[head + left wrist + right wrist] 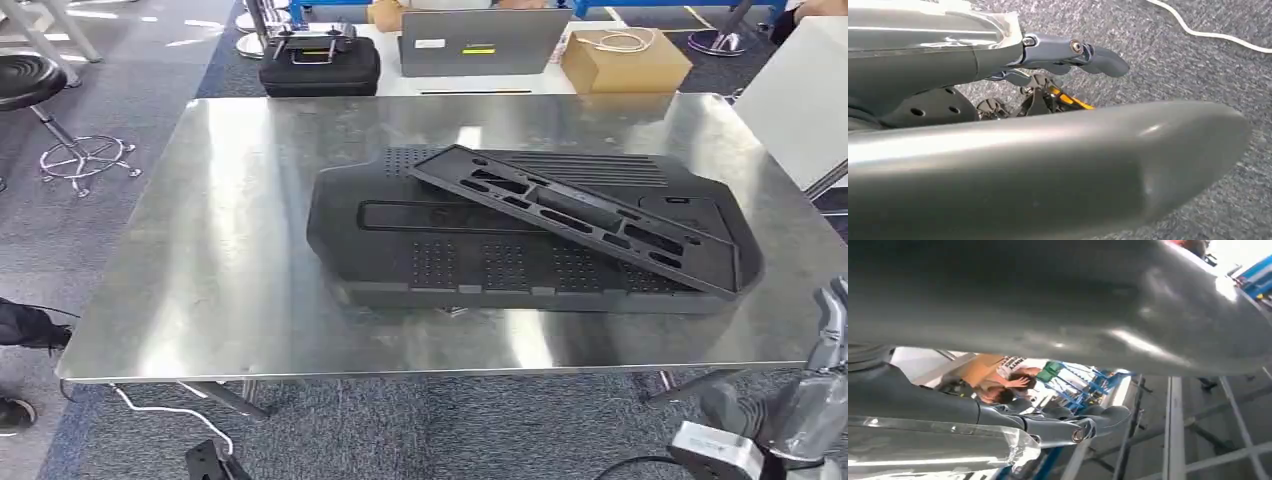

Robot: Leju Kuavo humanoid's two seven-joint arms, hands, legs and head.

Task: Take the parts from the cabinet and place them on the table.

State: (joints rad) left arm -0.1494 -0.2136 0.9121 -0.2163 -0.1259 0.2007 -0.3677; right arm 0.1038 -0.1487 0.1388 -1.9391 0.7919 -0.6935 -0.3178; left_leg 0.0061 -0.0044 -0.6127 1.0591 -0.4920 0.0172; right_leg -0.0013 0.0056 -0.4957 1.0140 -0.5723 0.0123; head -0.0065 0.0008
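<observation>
A: What is shown of the hands?

B: The right hand [825, 345] is seen low at the near right corner of the table, grey fingers raised and apart, nothing held; in the right wrist view [1083, 427] its fingers are extended with nothing between them. The left hand [1073, 52] is seen hanging over grey carpet, fingers stretched out, empty as well.

A: And the parts?

B: Two are lying on the polished steel table [200, 260]. A large black perforated plastic panel [450, 250] is laid flat at the table's middle, and a narrower black slotted plastic strip [580, 215] is resting on top of it, touching it.

A: Which step is judged to be in hand?

B: A placing seems to be finished — both hands are free and clear of the parts. If more parts are left in the cabinet, a turn away from the table would be called for next, then a two-handed lift; the cabinet itself is not seen here, so that cannot be settled.

A: How are the parts aligned?

B: The panel's long axis is run left to right, roughly parallel to the table's near edge. The strip is set askew on it — its long axis slanted from far left to near right, one end pointed toward the black zipped case [320, 65] beyond the table, the other toward the right hand's side.
</observation>
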